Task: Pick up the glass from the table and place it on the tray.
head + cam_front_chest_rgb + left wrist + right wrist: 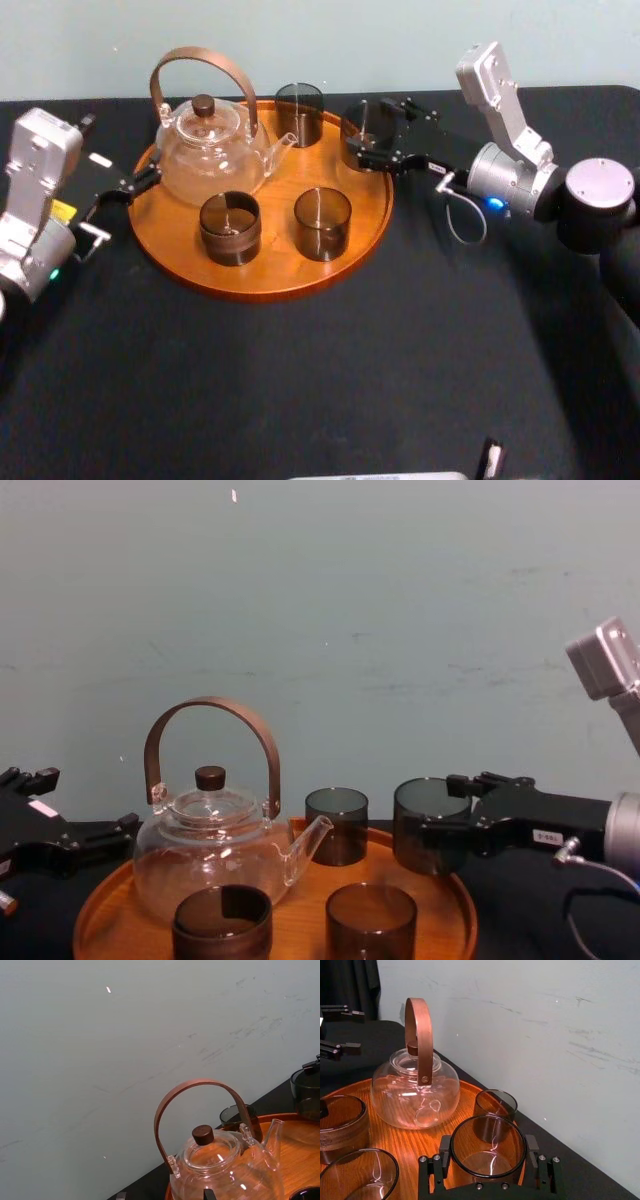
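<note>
The right gripper reaches in from the right edge of the head view. Its jaws are closed against opposite sides of the glass, open only as far as the glass is wide. The glass stands upright, mouth up, just right of upper centre in the head view and over the right-hand rim of the tray, not on the bare table. In the chest view its base sits at about rim level, so it cannot be told whether it touches the wood. Open tray floor lies toward frame left of the glass, between the rear cup and the front cup. The likely remaining move is a short shift inward and down, then release. The teapot is well apart. The left gripper is parked at the tray's left edge, fingers spread and empty.
</note>
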### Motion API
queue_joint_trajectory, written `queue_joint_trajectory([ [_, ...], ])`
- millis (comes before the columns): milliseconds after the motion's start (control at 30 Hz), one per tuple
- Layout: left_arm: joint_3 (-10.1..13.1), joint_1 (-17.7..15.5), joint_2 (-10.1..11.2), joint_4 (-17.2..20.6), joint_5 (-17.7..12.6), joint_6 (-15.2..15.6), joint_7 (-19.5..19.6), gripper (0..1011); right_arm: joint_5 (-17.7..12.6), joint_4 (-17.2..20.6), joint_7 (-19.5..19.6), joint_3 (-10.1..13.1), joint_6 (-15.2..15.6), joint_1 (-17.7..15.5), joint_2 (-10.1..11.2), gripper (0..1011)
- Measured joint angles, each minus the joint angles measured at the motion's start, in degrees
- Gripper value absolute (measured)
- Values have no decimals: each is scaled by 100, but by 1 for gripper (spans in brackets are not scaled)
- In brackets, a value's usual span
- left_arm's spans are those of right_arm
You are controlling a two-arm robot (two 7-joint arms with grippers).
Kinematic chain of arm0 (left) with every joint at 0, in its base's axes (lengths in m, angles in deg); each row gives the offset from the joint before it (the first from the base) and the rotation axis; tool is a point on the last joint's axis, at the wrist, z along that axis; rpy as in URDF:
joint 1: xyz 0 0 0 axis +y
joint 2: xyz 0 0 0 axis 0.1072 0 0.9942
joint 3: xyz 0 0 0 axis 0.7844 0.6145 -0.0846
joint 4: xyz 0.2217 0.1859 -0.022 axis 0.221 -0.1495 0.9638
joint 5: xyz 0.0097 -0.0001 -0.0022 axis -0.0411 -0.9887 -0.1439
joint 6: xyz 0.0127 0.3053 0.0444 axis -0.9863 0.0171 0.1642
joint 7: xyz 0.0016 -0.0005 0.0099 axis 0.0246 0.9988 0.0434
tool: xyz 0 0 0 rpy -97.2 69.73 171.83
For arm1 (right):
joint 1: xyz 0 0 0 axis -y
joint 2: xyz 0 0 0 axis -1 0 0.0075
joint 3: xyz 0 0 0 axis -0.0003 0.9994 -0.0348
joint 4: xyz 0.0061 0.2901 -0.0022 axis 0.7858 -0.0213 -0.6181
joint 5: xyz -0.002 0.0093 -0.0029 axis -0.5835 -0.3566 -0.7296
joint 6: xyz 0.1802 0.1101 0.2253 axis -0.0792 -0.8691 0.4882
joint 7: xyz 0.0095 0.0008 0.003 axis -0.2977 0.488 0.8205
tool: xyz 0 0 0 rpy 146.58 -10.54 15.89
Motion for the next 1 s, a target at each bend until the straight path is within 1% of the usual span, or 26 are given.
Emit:
queue_joint_trajectory([
  [133, 0, 0, 0, 0, 0, 0, 0, 1001, 1, -167, -59, -26, -83, 87, -66, 900],
  [367, 0, 0, 0, 0, 0, 0, 0, 1001, 4, -566, -171, -56, -252, 270, -230, 900],
  [733, 0, 0, 0, 0, 0, 0, 0, 1001, 8, -845, -268, -54, -326, 350, -336, 900],
  [1000, 0, 0, 0, 0, 0, 0, 0, 1001, 5, -972, -332, -51, -331, 376, -394, 900],
])
